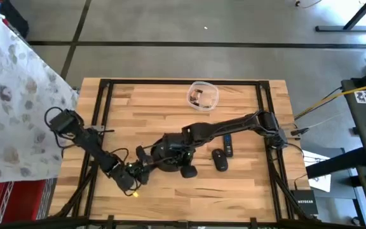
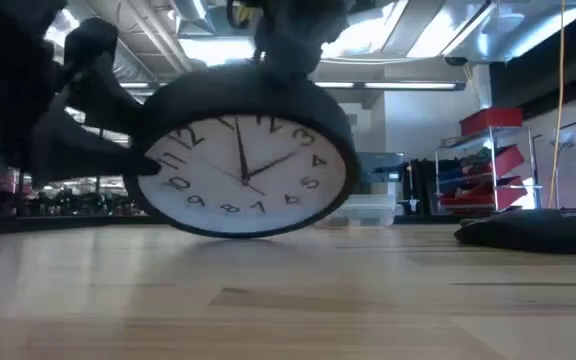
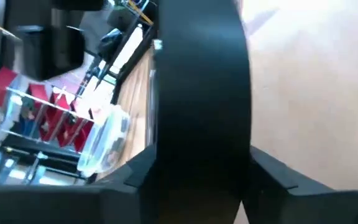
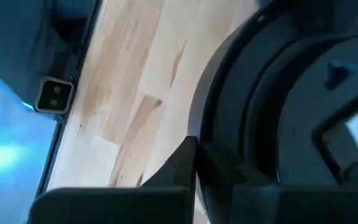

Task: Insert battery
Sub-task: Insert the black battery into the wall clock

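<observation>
High view: both arms meet near the front middle of the table [image 1: 246, 184], where the clock [image 1: 168, 159] is held between them. The left gripper [image 1: 146, 166] comes in from the front-left and the right gripper [image 1: 170, 145] from the far right, its arm stretched across the boards. In the low view the clock [image 2: 240, 150] stands upright on its edge, face toward that camera, rotated so the numerals sit askew, and seemingly just off the tabletop.

The left wrist view shows the clock's black rim [image 3: 197, 106] running between that gripper's two fingers [image 3: 135, 177], which are narrowed onto it, so the left holds the clock. The right wrist view looks onto the clock's back [image 4: 303, 106]; both fingers show at the bottom, close together, so that gripper is nearly closed.

A clear tub [image 1: 203, 94] with small items inside sits at the far edge of the table, well apart from the clock. Two small dark objects lie right of the clock: an oval cover-like piece [image 1: 220, 159] and a slim piece [image 1: 228, 145]; which, if either, is the battery cannot be told.

As I judge it, the clock is lifted and its back exposed, but no battery shows in either gripper; fetching and seating it appear left to do.
</observation>
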Tool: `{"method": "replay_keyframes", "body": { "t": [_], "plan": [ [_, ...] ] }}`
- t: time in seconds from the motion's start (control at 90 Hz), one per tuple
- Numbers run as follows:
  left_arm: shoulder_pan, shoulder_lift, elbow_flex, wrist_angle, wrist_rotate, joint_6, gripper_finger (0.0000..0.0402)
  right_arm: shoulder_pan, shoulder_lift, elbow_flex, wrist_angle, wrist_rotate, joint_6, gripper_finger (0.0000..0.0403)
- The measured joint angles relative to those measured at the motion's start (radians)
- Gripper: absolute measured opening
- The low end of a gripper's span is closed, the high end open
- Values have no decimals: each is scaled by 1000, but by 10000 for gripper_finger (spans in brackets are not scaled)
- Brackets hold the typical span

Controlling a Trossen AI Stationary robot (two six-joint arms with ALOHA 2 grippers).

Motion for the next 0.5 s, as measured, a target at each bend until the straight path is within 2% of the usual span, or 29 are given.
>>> {"method": "replay_keyframes", "body": {
  "t": [0.122, 0.267, 0.389, 0.5],
  "plan": [
    [7, -32, 12, -9, 18, -19, 147, -2, -11, 29, -42, 5, 0, 2],
    [34, -94, 23, 2, 88, -57, 147, -24, -11, 179, -242, 39, 0, 8],
    [84, -132, 27, -9, 204, -154, 146, -42, -6, 324, -386, 57, -35, 29],
    [132, -147, 24, -53, 383, -220, 145, -60, -11, 492, -525, 119, -49, 50]
  ]
}}
